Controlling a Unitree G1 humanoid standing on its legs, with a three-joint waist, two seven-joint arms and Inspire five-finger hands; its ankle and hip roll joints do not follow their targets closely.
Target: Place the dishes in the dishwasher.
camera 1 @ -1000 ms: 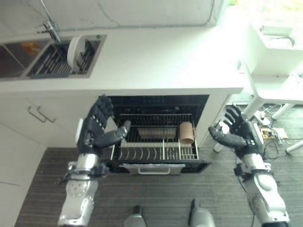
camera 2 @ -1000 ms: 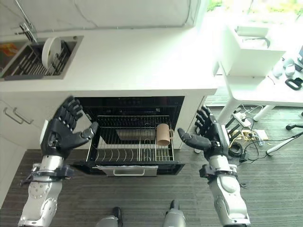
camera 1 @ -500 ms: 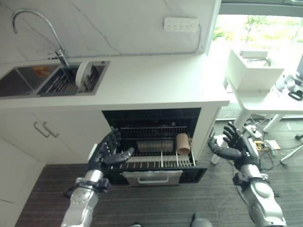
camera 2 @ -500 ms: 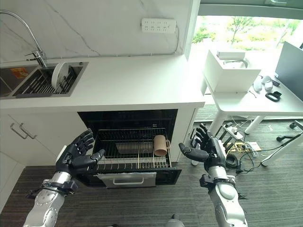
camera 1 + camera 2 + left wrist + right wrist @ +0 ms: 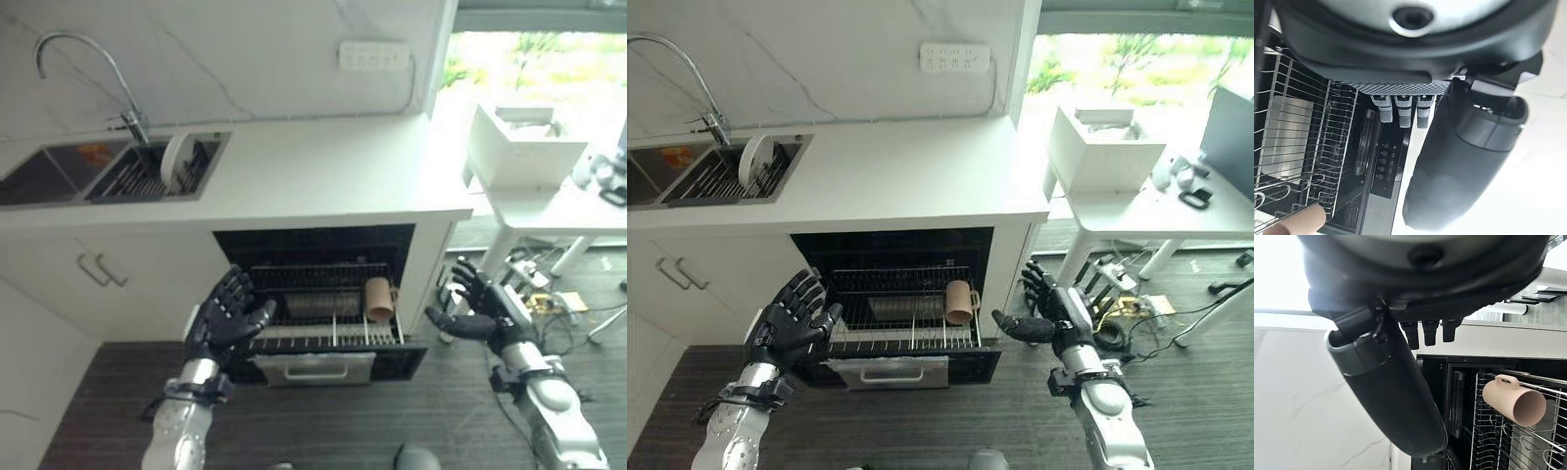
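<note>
Both dark hands, left [image 5: 225, 318] and right [image 5: 480, 311], hung spread-fingered and empty flanking the black pulled-out dishwasher rack [image 5: 323, 333], which held a tan ceramic mug [image 5: 379, 298] on its side.

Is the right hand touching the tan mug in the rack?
Apart: in the right eye view the right hand hangs beside the dishwasher, away from the tan mug.
</note>
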